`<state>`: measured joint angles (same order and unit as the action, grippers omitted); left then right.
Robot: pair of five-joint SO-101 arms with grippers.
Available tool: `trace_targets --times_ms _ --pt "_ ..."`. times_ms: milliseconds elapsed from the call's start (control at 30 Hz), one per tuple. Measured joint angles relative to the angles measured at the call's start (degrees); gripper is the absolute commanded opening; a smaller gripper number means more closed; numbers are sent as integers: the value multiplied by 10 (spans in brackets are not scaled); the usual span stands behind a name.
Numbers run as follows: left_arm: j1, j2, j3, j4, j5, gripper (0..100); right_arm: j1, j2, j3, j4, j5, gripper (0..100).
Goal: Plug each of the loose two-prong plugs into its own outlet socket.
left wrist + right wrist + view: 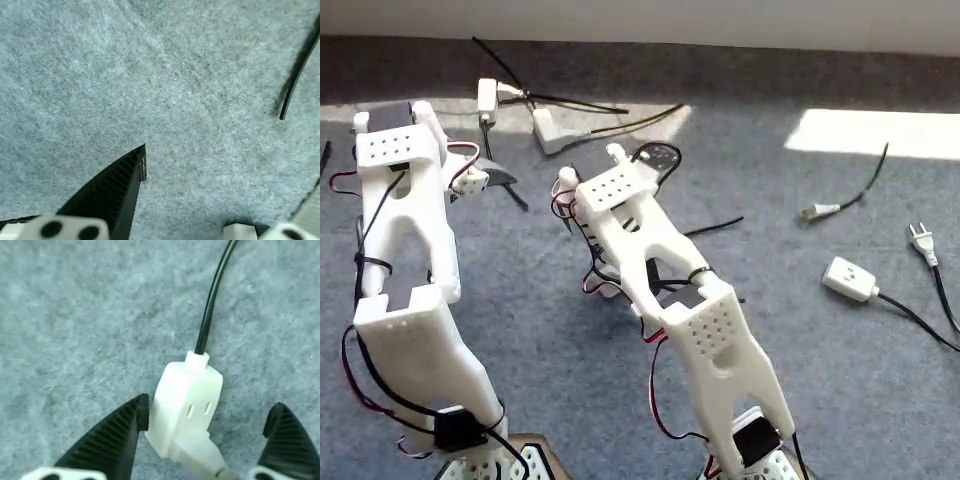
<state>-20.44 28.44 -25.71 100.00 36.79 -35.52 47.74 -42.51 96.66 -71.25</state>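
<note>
Between my right gripper's spread fingers, low in the wrist frame, a white outlet socket lies on the grey felt worktop. Its black cable runs to the top edge, and the lower-left finger sits just beside it. My left gripper hovers over felt at upper left of the high view, fingers apart, holding nothing. At far right a loose two-prong plug lies near another socket. A second plug lies farther left.

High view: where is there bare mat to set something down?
Bare mat lies between the right arm and the lone socket; also between it and the left arm. Crowded at the far edge, where two sockets and cords cluster.
</note>
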Motion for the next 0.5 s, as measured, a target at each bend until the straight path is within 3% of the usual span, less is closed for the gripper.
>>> trace_targets --times_ms 167,500 --pt "0 0 2 0 0 479 -3 2 0 -11 0 139" --pt "0 0 4 0 0 478 -1 2 -6 -35 106 29"
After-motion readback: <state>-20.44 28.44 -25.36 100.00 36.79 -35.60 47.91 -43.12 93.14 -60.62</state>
